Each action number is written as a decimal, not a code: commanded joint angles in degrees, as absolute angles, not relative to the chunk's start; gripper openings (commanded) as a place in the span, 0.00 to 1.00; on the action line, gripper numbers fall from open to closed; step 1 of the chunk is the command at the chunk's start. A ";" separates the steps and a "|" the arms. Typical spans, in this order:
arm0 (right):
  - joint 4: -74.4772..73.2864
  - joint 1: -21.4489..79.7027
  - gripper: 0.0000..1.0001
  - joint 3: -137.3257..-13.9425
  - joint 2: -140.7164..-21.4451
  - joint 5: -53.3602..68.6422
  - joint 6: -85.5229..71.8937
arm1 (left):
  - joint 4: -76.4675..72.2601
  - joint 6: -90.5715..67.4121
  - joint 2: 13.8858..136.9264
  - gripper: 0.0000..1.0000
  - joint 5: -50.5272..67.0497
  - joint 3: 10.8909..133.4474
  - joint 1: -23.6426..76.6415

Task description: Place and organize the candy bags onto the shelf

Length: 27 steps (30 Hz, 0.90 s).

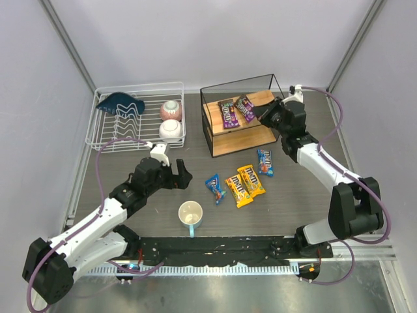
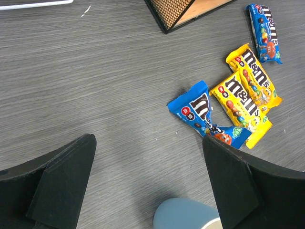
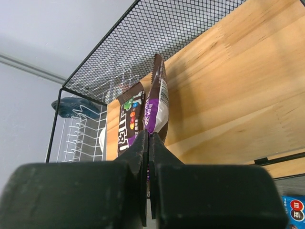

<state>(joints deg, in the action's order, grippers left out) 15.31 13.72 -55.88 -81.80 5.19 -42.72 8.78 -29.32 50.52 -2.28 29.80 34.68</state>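
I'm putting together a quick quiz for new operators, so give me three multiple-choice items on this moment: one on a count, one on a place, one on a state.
1. How many candy bags lie on the table?
A. two
B. four
C. six

2. Where are the two purple candy bags?
A. on a wooden board of the shelf
B. on the table
C. stacked on the blue ones

3. The right end effector is:
A. wide open
B. shut on a blue bag
C. shut on a purple bag

Answers:
1 B: the top view shows two blue and two yellow bags there.
2 A: both are on the board inside the black frame.
3 C: the right wrist view shows its fingers pressed together on the purple wrapper.
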 commanded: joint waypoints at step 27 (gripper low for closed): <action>22.23 13.80 0.01 -51.51 -83.59 -5.00 -50.89 | 7.47 -28.65 51.24 1.00 -1.14 31.29 35.33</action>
